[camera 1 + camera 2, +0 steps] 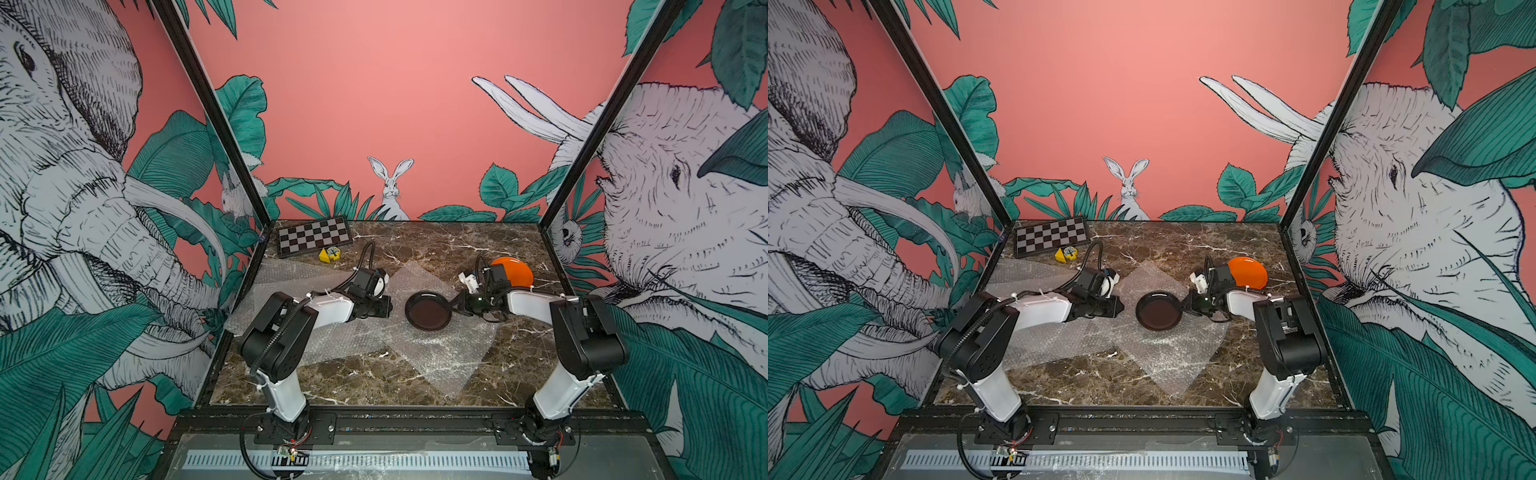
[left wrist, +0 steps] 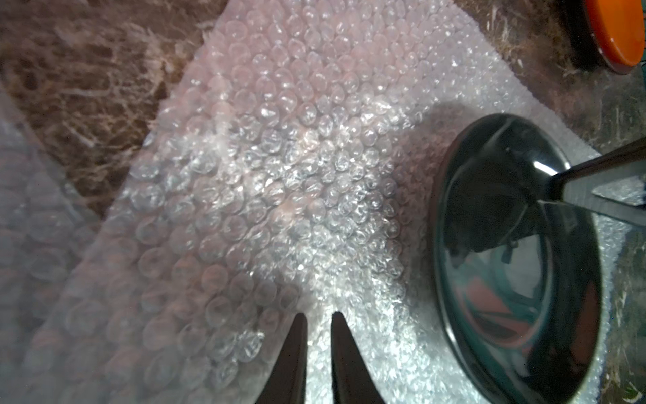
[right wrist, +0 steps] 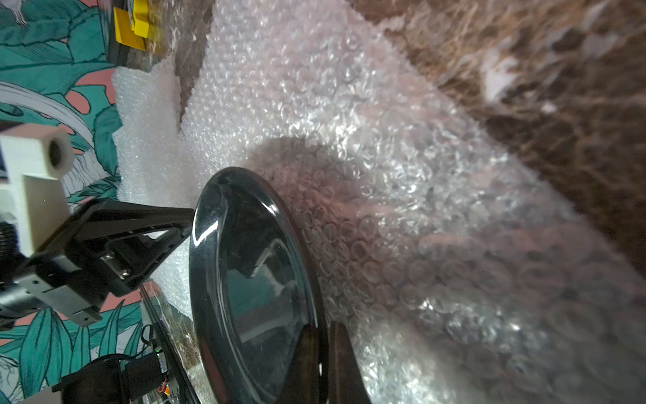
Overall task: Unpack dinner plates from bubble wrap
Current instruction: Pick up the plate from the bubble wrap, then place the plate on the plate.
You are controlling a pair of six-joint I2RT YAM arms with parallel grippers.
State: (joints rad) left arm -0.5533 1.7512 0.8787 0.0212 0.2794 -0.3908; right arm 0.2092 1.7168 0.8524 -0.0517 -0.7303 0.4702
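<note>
Three views, not right wrist, show orange plate (image 1: 517, 272).

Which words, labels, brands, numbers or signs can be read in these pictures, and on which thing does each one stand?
No text can be read in any view.
Yellow block: a small blue and white mark on top, too small to read.
Checkered board: only squares; no letters or numbers show.
Black plate, orange plate, bubble wrap: no print shows.
</note>
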